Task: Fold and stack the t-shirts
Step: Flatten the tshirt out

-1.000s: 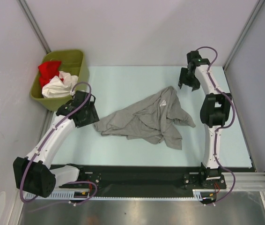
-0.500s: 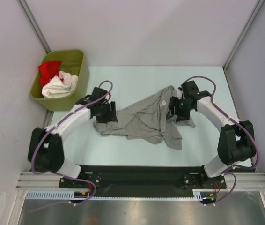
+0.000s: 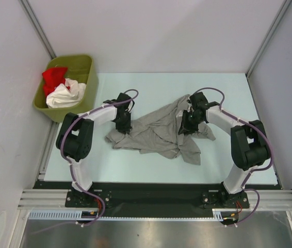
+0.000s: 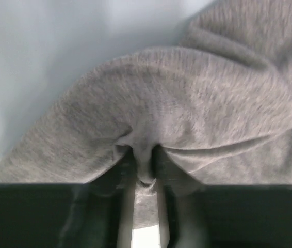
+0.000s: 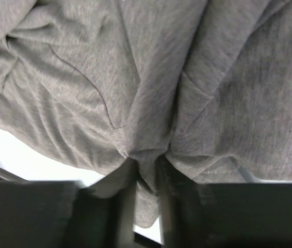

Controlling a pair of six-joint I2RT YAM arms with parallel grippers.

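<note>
A crumpled heather-grey t-shirt (image 3: 159, 132) lies in the middle of the pale table. My left gripper (image 3: 123, 121) is down on its left edge and shut on a pinched fold of grey cloth (image 4: 145, 163). My right gripper (image 3: 187, 124) is down on the shirt's upper right part and likewise shut on a bunched fold (image 5: 146, 170). In both wrist views the grey fabric fills the frame and is drawn into the narrow gap between the fingers. A white t-shirt (image 3: 63, 95) and a red one (image 3: 54, 76) lie bundled in the bin.
An olive-green plastic bin (image 3: 81, 70) stands at the table's back left corner, just off the mat. Grey walls close in the back and both sides. A black rail with the arm bases (image 3: 151, 194) runs along the near edge.
Both arms swung inward from the table's sides and dropped onto the grey shirt. Both grippers were open and have closed, each pinching a fold of cloth. The shirt has barely shifted.
</note>
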